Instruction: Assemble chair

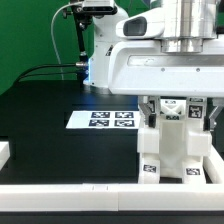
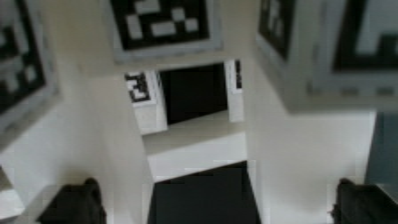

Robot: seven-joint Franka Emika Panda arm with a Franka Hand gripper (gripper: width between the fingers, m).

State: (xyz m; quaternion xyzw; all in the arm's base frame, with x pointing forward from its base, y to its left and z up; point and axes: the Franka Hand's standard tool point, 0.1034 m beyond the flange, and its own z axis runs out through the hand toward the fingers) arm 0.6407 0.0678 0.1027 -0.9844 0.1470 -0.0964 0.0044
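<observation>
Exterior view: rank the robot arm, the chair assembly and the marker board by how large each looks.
1. Robot arm, though it sits nearest the camera.
2. Chair assembly, partly hidden by the arm.
3. Marker board, lying flat farther back.

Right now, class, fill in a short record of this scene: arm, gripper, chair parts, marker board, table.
arm: large white arm reaches down from above at the exterior view's right
gripper: gripper open, poised over the chair parts, holding nothing
chair parts: white tagged chair parts stand together at the table's near edge; wrist view shows them close up
marker board: marker board lies flat, at the exterior view's left of the parts
table: black table
</observation>
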